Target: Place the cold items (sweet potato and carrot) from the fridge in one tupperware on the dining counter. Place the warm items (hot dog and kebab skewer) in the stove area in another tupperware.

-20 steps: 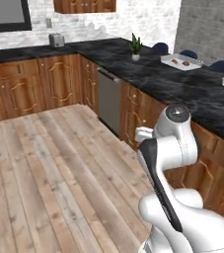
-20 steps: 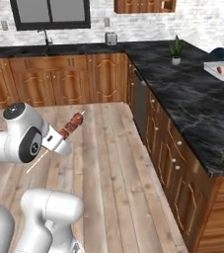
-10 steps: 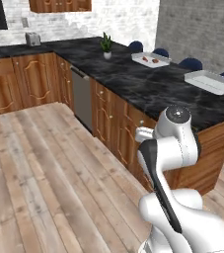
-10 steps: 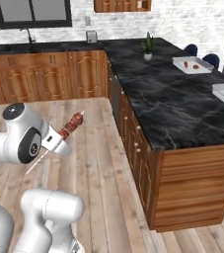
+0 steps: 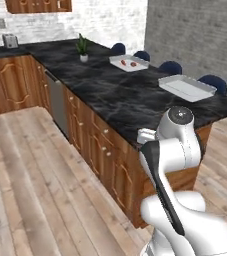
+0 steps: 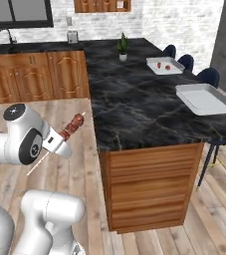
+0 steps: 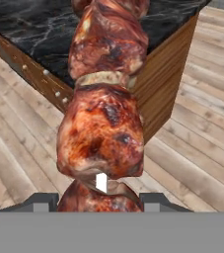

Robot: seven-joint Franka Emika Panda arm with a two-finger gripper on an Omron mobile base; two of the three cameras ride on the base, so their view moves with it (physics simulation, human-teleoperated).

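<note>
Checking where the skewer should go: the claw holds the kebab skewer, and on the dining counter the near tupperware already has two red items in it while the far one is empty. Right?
Not quite. The claw does hold the kebab skewer, but the trays are swapped: the right base view shows the near tupperware empty, and the far tupperware holding the two red items.

In the hand view the kebab skewer (image 7: 103,113) runs off the top edge, and its lowest chunk hides the gap between the gripper (image 7: 101,200) fingertips. In the right base view the gripper (image 6: 55,143) fingers are lost behind the white hand. The two red bits in the far tupperware (image 6: 165,65) are too small to identify. The bench (image 5: 135,102) is cut by the arm in the left base view.
</note>
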